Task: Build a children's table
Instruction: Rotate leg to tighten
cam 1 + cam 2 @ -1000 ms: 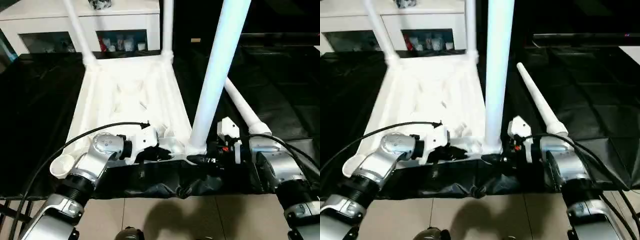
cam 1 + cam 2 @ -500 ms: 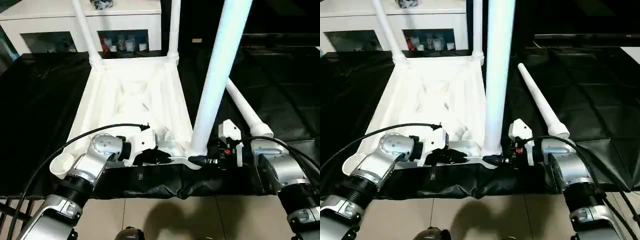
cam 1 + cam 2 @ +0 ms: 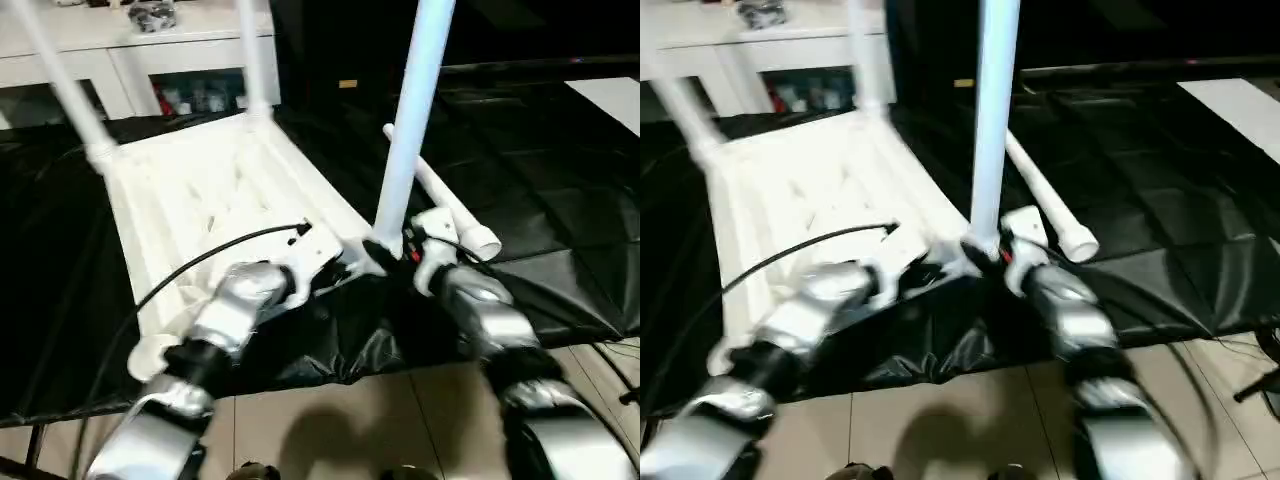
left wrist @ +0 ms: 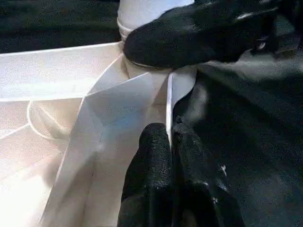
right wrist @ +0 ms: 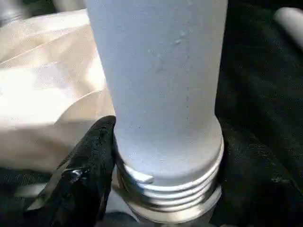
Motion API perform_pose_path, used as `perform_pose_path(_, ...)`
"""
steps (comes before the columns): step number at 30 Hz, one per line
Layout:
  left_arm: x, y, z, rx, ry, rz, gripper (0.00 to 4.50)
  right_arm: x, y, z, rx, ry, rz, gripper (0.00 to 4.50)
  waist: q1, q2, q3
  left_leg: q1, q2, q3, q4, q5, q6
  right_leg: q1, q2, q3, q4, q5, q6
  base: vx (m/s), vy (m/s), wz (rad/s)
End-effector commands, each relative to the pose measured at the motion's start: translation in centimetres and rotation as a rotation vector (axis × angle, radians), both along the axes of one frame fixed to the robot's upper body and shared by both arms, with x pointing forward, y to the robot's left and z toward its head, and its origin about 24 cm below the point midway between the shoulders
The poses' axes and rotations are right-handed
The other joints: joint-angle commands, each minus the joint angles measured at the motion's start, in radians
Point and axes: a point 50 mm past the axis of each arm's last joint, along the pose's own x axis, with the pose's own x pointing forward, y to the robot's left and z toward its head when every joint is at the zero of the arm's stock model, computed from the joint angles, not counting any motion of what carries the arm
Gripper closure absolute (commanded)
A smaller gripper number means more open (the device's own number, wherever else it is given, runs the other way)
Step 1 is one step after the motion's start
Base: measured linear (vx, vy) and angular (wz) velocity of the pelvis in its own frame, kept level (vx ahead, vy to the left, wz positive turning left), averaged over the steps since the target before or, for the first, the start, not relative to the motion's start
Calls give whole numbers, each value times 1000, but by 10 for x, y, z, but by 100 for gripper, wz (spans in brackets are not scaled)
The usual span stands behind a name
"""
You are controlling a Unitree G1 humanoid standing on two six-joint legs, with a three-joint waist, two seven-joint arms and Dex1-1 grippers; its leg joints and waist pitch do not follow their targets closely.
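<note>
The tabletop (image 3: pixel 200 190) lies ribs-up on the black-draped bench. The left end effector (image 4: pixel 169 142) pinches its near rim; the right end effector (image 5: pixel 165 156) clasps the upright leg (image 3: pixel 405 130) (threaded collar showing) at the near corner socket.

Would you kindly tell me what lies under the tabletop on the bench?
The tabletop lies ribbed side up on a black sheet that spreads out around it. The sheet directly beneath is hidden by the plastic. At the near edge, crumpled black sheet hangs down.

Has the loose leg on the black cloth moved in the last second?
Cannot tell: the camera swung. The loose leg still lies on the black cloth, right of the near corner of the tabletop.
</note>
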Motion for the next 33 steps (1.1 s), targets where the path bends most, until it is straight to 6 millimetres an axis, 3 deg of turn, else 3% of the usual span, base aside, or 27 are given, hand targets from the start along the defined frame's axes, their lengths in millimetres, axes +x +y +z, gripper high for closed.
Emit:
perform_pose_path(1, 5, -25, 29, -87, -114, -32, 450, -7, 28, -12, 75, 78, 40, 173, 3, -13, -68, 26, 35, -34, -79, -426, -9, 35, -52, 21, -98, -417, -174, 0, 0, 0)
perform_pose_path(2, 3, -31, 28, -73, -128, -48, 450, -5, 36, -10, 98, 77, 30, 173, 6, -12, -71, 25, 37, -29, -79, -402, 4, 35, -50, 22, -94, -354, -187, 0, 0, 0)
perform_pose_path(4, 2, -32, 27, -63, -131, -54, 450, -5, 40, -10, 95, 74, 33, 173, 8, -16, -72, 25, 37, -26, -77, -385, 15, 37, -49, 23, -92, -311, -201, 0, 0, 0)
perform_pose_path(5, 2, -33, 27, -58, -132, -57, 450, -4, 42, -10, 89, 72, 33, 173, 8, -13, -73, 24, 37, -26, -77, -375, 22, 39, -50, 22, -89, -295, -210, 0, 0, 0)
perform_pose_path(11, 0, -31, 23, -19, -146, -89, 450, -4, 51, -9, 33, 43, 78, 173, 8, -11, -72, 25, 37, -25, -77, -384, 26, 39, -49, 20, -93, -325, -206, 0, 0, 0)
perform_pose_path(13, -1, -29, 22, -14, -148, -104, 450, -3, 52, -6, 47, 31, 88, 117, 7, -10, -71, 27, 37, -25, -78, -400, 22, 35, -49, 21, -95, -340, -203, 0, 0, 0)
perform_pose_path(15, -2, -28, 22, -16, -146, -116, 450, -2, 52, -4, 59, 23, 92, 103, 6, -11, -71, 26, 37, -25, -78, -412, 19, 35, -49, 21, -96, -351, -199, 0, 0, 0)
perform_pose_path(17, -3, -24, 21, -10, -143, -142, 450, 0, 50, 0, 61, -8, 103, 67, 6, -10, -72, 25, 37, -26, -80, -409, 18, 36, -49, 21, -95, -350, -197, 0, 0, 0)
perform_pose_path(23, -8, -12, 17, -19, -128, -217, 450, 2, 37, 9, 10, -100, 148, 13, 14, -10, -73, 31, 40, -20, -77, -387, 28, 31, -49, 25, -94, -310, -218, 0, 0, 0)
perform_pose_path(28, -13, 2, 13, -16, -107, -300, 450, -3, 18, 10, -31, -135, 231, 1, 21, -8, -75, 29, 41, -17, -76, -349, 45, 36, -47, 25, -87, -253, -230, 0, 0, 0)
perform_pose_path(33, -17, 13, 13, -20, -82, -380, 450, -15, 3, 7, -70, -129, 395, 1, 43, -2, -76, 30, 45, -13, -76, -331, 51, 40, -43, 24, -82, -225, -231, 0, 0, 0)
